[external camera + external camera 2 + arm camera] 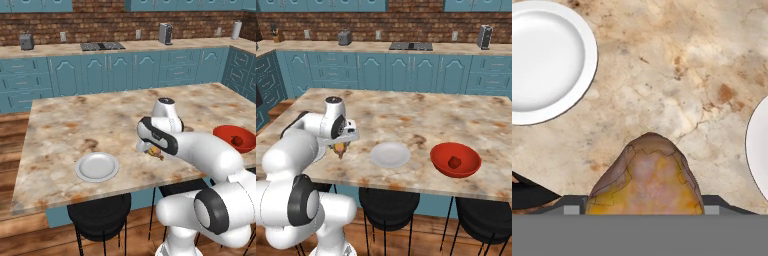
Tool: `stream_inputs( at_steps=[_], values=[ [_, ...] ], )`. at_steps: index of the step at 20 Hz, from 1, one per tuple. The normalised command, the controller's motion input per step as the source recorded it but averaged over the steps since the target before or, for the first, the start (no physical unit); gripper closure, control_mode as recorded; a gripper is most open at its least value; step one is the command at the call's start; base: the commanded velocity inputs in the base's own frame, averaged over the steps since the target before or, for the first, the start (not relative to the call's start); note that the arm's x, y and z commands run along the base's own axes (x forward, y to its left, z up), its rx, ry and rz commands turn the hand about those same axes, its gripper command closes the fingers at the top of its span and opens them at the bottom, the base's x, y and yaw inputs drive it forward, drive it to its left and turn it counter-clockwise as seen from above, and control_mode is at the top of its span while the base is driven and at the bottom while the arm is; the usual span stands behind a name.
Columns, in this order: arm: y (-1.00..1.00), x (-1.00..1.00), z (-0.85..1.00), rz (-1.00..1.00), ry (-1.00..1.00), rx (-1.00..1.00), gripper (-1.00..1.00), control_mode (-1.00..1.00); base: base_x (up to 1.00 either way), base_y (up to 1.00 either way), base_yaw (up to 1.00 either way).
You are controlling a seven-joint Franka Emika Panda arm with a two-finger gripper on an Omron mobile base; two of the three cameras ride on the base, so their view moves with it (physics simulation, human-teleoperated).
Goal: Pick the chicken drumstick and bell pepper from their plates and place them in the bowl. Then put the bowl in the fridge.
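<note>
Meanwhile, chicken drumstick (646, 177) pinched between gripper (156, 151) fingers, lifted above marble tabletop (65, 125). Empty plate (97, 166) at left, red bowl (234, 136) at right, bell pepper (455, 161) already inside. Best approach, by judgement: carry rightward level, clear bowl rim, release low. Teal cabinets (107, 72), brick wall (100, 22) behind; black stools (388, 205) under tabletop edge.

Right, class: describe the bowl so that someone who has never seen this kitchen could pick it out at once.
Find the marble island in front of the teal cabinets. Near its front edge, right of the empty plate, sits the bowl. It is the island's one glossy red dish, deeper than the plate, with a red pepper inside.
</note>
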Motion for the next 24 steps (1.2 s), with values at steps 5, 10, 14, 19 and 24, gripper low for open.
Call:
stream_inputs(
  at_steps=[5,10,14,19,24],
  values=[
    [0.00,0.00,0.00,0.00,0.00,0.00,1.00,-1.00,0.00,0.00,0.00],
    [0.00,0.00,0.00,0.00,0.00,0.00,1.00,-1.00,0.00,0.00,0.00],
    [0.00,0.00,0.00,0.00,0.00,0.00,1.00,1.00,0.00,0.00,0.00],
    [0.00,0.00,0.00,0.00,0.00,0.00,1.00,1.00,0.00,0.00,0.00],
    [0.00,0.00,0.00,0.00,0.00,0.00,1.00,1.00,-0.07,-0.09,-0.05]
  ],
)
